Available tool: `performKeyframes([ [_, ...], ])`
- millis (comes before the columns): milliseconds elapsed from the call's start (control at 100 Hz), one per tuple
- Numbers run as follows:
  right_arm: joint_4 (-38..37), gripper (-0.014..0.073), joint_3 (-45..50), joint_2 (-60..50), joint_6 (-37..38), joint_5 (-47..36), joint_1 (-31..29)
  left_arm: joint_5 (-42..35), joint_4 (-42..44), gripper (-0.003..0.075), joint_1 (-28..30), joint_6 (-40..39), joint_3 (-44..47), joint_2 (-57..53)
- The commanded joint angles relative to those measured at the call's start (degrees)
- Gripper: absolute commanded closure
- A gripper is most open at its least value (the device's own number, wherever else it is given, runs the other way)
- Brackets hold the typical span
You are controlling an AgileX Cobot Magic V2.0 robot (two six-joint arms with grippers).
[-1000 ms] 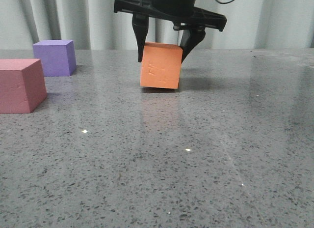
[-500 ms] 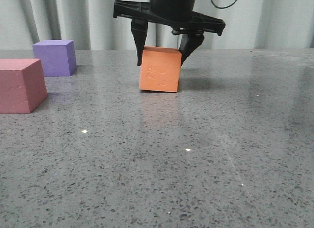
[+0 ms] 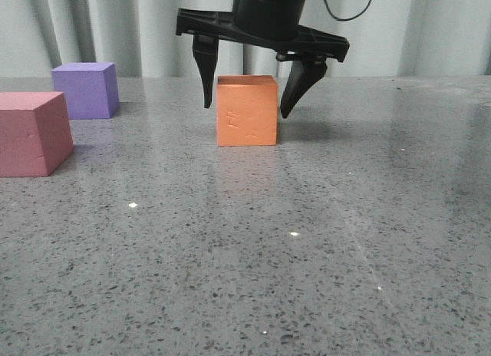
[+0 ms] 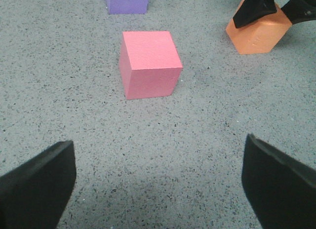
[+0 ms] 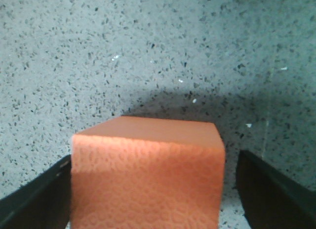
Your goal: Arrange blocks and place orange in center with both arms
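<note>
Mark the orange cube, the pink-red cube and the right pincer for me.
orange cube (image 3: 246,114), front view, dented front face.
pink-red cube (image 4: 150,66), left wrist view, top face.
right pincer (image 3: 249,95), front view, midway between its open fingertips.

I seem to be in a lab or robot test room, not a home. The grey speckled stone-look counter (image 3: 322,241) carries only 3 plain foam cubes (image 3: 246,110), the sort used for practice. Behind it hangs a pale pleated curtain (image 3: 115,26) as a plain backdrop, with a black cable (image 3: 349,1) looping above.
</note>
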Motion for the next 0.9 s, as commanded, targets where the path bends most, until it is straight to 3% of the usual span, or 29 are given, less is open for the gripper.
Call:
performKeyframes([
  [0, 0.1, -0.0061, -1.5, -4.8, -1.1, -1.8, -0.1, -3.4, -1.4, 0.0081, -0.3, -0.5, -2.1, 0.9],
  [420, -1.4, -0.0061, -1.6, -15.3, -6.6, -5.3, -0.1, -2.4, -1.4, 0.0081, -0.3, -0.5, -2.1, 0.9],
  [890, -13.8, -0.0061, 1.1, -29.0, -15.8, 1.3, -2.2, -2.3, -1.5, 0.0081, -0.3, -0.5, -2.1, 0.9],
])
